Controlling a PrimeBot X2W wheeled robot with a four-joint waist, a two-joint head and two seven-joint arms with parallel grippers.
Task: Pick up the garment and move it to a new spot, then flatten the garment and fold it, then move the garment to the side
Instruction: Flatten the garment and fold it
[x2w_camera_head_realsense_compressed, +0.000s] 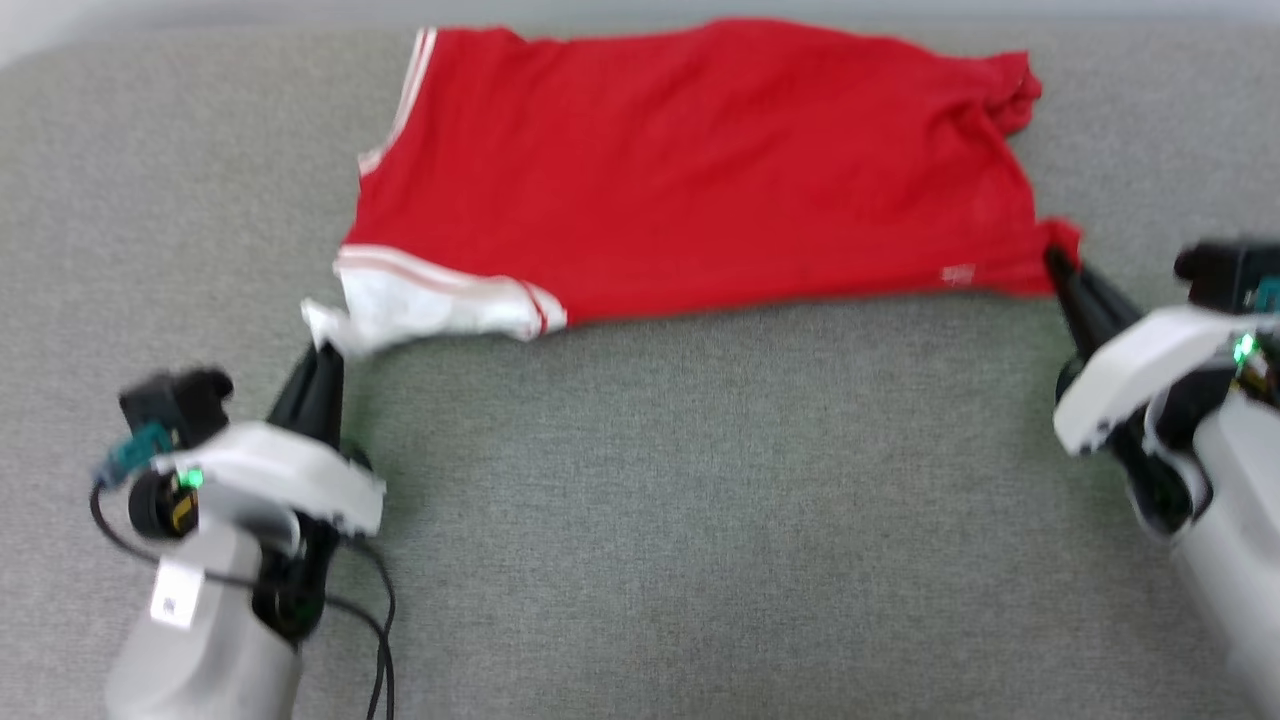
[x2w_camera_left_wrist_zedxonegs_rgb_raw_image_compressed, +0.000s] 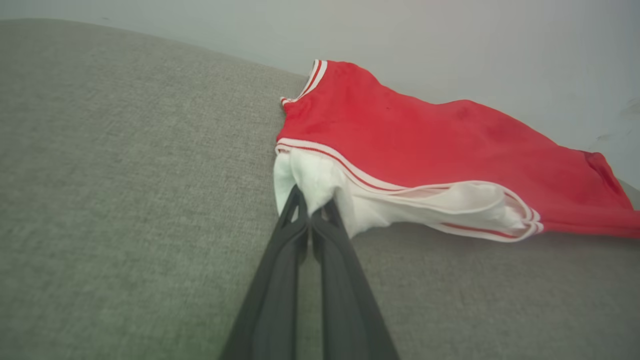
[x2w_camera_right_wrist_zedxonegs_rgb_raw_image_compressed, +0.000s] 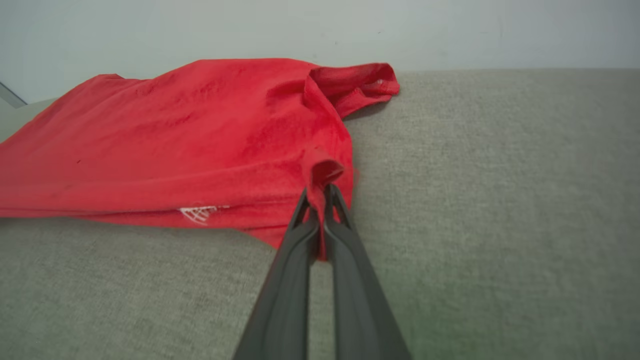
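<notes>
The garment (x2w_camera_head_realsense_compressed: 700, 170) lies spread on the grey upholstered surface (x2w_camera_head_realsense_compressed: 700, 520), not inside any container. The left gripper (x2w_camera_head_realsense_compressed: 322, 352) pinches the white sleeve (x2w_camera_head_realsense_compressed: 420, 305). The right gripper (x2w_camera_head_realsense_compressed: 1056, 262) pinches a red hem corner. Risk: each grip holds little cloth, so uneven pulling may slip a corner free or bunch the far edge.

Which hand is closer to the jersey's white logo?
Right. The right hand pinches the hem corner beside the logo; the left hand holds the white sleeve at the opposite end.
</notes>
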